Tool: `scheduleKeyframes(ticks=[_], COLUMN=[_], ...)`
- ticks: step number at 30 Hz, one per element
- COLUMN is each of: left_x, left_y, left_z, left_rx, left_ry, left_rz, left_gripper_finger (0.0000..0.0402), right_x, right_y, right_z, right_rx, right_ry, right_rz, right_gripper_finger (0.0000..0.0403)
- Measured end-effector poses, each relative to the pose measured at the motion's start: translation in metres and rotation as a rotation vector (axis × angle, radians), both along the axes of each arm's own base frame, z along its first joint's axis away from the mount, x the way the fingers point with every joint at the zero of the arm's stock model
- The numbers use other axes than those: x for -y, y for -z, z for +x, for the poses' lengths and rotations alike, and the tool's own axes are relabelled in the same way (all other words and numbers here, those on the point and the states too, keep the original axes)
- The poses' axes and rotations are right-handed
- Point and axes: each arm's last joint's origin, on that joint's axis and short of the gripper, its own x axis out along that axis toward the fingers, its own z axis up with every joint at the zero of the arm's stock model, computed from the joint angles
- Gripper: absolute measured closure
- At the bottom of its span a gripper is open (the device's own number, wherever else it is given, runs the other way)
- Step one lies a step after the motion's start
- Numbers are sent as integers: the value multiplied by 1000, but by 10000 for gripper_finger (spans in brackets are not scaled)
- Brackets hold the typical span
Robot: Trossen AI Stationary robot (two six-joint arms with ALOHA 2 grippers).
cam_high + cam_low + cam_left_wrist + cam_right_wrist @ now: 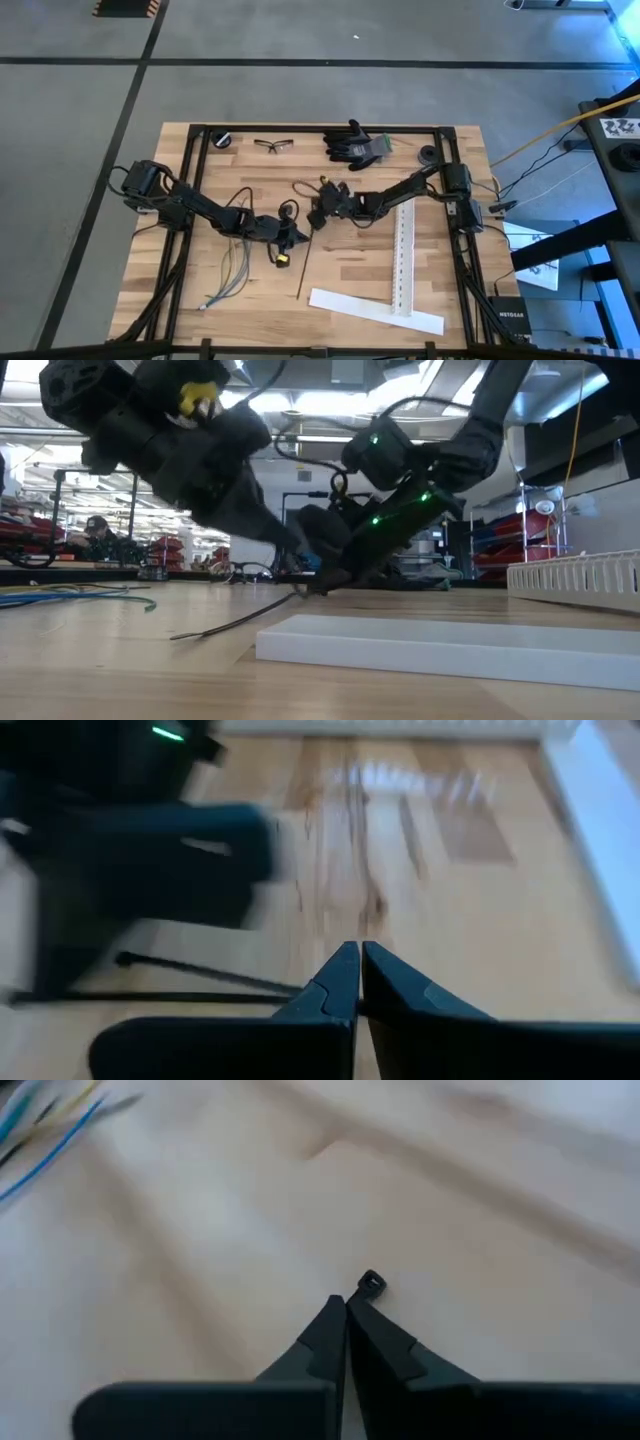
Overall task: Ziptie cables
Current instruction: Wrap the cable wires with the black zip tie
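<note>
Seen from above: both arms stretched low toward the middle of the wooden table (350,270), meeting near the frame's centre. Left arm entering from the left edge, elbow bent, running down-right to the left gripper (296,238), fingers pressed together with a thin black ziptie between them; left wrist view confirms the two dark tips (340,982) touching, the thin black ziptie (200,975) sticking out to the left above the wood. Right arm reaching from the right side of the frame, sloping leftward to the right gripper (316,214), just above and right of the left one.

In the right wrist view, right gripper (346,1312) closed tight, the small square head of a ziptie (370,1285) poking out at the tips; probably pinched there, though the blur leaves that unsure. In the high view, a long black ziptie (306,262) running straight from the grippers down toward the lower centre of the frame, ending just above the flat white strip (375,310).

Cables (228,275) lying loose in the lower left of the frame, well apart from both grippers; in the low view, at the left edge on the tabletop (70,596).

Safety glasses (273,145) and black gloves (358,143) along the top edge. Perforated white strip (404,255) upright at right of centre.
</note>
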Motion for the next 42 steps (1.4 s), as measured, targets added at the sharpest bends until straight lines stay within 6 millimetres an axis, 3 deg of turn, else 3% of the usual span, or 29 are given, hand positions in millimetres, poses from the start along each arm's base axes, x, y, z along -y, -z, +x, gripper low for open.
scheduleKeyframes(ticks=[4,12,15,20,25,30,33,37,42], left_x=[2,0,-2,-2,1,2,3,5,8], left_y=[-7,3,2,2,5,4,4,2,0], left_z=[-5,-14,-14,-13,-12,-12,-12,-11,-10], left_rx=[-11,-154,-150,-136,-139,-130,-128,-104,-78], left_ry=[-15,-53,-66,-70,-59,-57,-52,-44,-24], left_rz=[-44,-48,-55,-46,-40,-42,-42,-45,-38], left_gripper_finger=[402,402,402,402,402,402,402,402,402], right_x=[-15,-35,-35,-24,2,8,6,8,12], right_y=[-11,-22,-23,-54,-62,-34,-30,-24,-13], right_z=[1,2,-1,-14,-22,-21,-15,-11,-6], right_rx=[1,21,-11,-34,-47,-75,-21,43,84], right_ry=[-108,-121,-118,-4,89,196,223,319,397], right_rz=[-69,-212,-200,-39,120,308,422,506,578], right_gripper_finger=[403,403,403,399,330,219,172,148,159])
